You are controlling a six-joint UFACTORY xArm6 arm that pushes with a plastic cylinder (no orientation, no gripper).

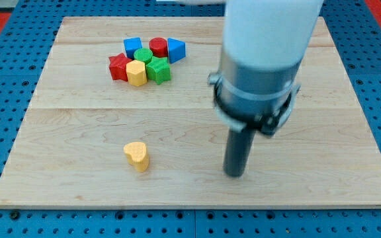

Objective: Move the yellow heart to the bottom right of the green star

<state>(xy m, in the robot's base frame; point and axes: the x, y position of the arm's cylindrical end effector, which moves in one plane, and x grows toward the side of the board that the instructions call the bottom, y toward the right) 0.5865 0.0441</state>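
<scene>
Pale wood desk w/ blue pegboard showing round its edges. You see the yellow heart alone in the lower-left-centre part, near the desk's bottom edge but not at it, bare wood on every side of it. My tip sits to the view's right of the heart, well apart, at roughly the same level. No gripper on this arm, just the rod, so nothing is gripped.

The green star is up near the view's top, at the lower right of a tight cluster: red star, yellow hexagon-ish block, green round block, blue cube, red cylinder, blue triangle. To the star's bottom right you have open wood, apart from the arm's body overhead.
</scene>
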